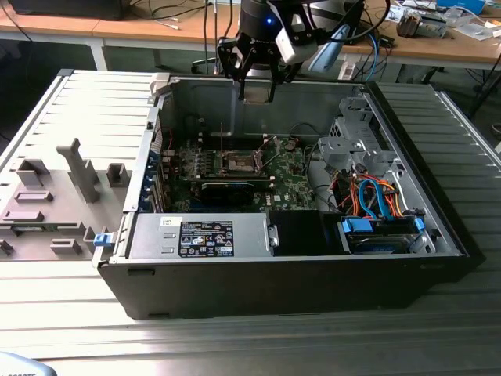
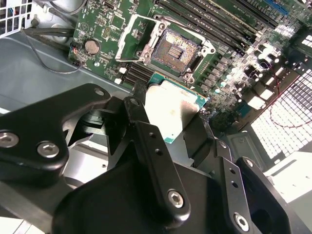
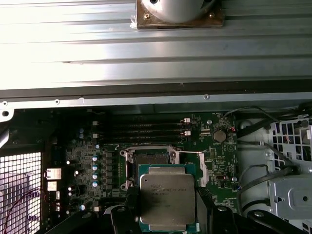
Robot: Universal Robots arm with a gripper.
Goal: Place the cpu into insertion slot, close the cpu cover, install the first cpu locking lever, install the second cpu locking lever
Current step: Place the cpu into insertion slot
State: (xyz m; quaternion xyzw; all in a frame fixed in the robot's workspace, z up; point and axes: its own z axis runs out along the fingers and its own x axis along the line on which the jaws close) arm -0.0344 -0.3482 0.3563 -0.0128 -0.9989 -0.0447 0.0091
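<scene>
From my station I see the gripper (image 1: 258, 84) in the upper centre of the exterior view, hanging over the open computer case (image 1: 235, 286), with the green motherboard (image 1: 293, 171) lower, at mid-frame. It is clenched on the cpu (image 3: 166, 195): in the first wrist view the two black fingers (image 3: 130, 207) press opposite edges of the chip, silver top facing the camera. What matters is the offset. The insertion slot (image 3: 148, 160) lies below the chip and slightly beyond one edge, so the chip covers only part of it. Their edges look roughly parallel, which I judge close to squared. In the second wrist view the socket contacts are bare, and the cpu cover (image 2: 127, 43) appears swung aside beside them.
</scene>
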